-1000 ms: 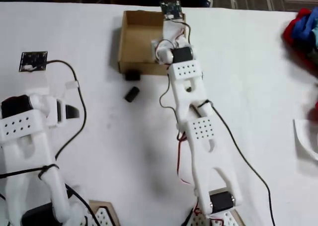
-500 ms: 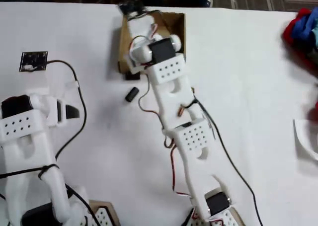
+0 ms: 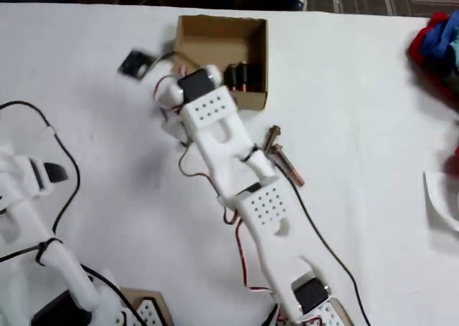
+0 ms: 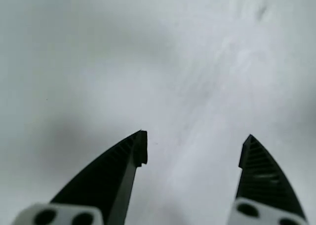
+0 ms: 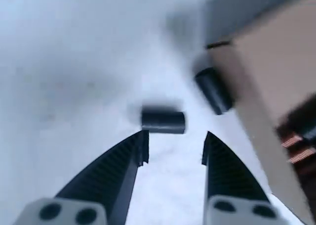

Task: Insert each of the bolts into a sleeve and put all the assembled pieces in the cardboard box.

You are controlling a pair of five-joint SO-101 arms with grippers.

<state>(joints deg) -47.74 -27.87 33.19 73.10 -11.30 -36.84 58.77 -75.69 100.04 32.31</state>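
Right gripper: we are seeing its jaws standing moderately apart and gripping nothing, hovering low over the white table.
Nearer sleeve: we are finding this black sleeve lying on its side on the table just ahead of the right fingertips; it is sitting beyond the gap between them, not inside it.
Second sleeve: it is lying tilted just beside the outer wall of the cardboard box; we cannot tell whether it is touching the wall.
Left gripper: we are seeing its jaws spread wide and holding nothing, hanging over bare table.
Assembled pieces: they are sitting inside the box, against its near wall.
Bolts: we are counting two loose ones lying close together on the table, in front of the box and just beside the right arm.
Right arm: it is stretching from the near table edge towards the box's near-left corner.
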